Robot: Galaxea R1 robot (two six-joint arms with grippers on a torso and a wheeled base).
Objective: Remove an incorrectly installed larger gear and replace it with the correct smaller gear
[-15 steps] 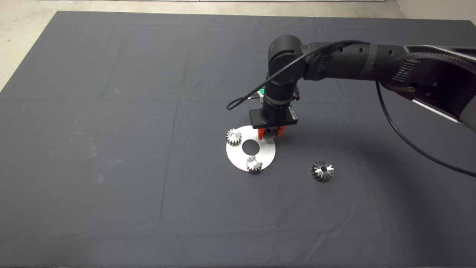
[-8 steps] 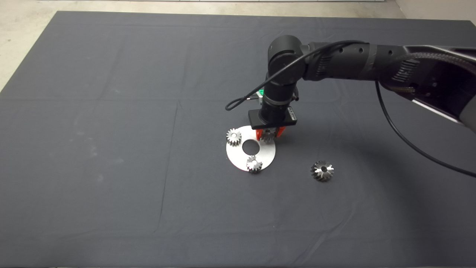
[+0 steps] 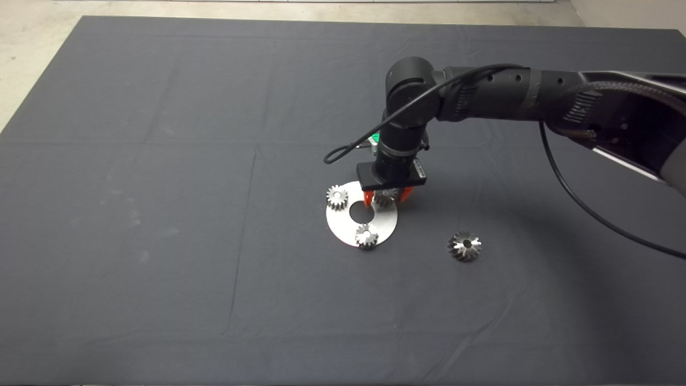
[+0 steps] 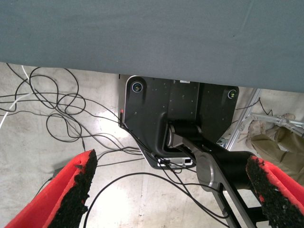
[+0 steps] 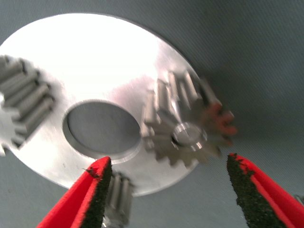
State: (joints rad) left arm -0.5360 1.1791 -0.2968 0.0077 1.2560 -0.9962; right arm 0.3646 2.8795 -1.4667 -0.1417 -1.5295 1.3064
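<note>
Three small gears sit on the round silver plate (image 3: 337, 228) in the middle of the counter's dark mat (image 3: 161, 214). One bright gear (image 3: 336, 197) is at the plate's far left edge, another bright one (image 3: 366, 236) at its near edge. The third is the smaller gear (image 5: 185, 128), at the plate's far right edge, right beside the plate's centre hole. The right pincer (image 3: 386, 199) hangs straight over that one with its red fingers (image 5: 90, 194) spread wide on either side, not touching it. The larger gear (image 3: 464, 246) lies on the mat well off to the right of the plate. The left pincer (image 4: 171, 190) is wide open too, off the counter, with floor cables and the robot's base in its wrist view.
</note>
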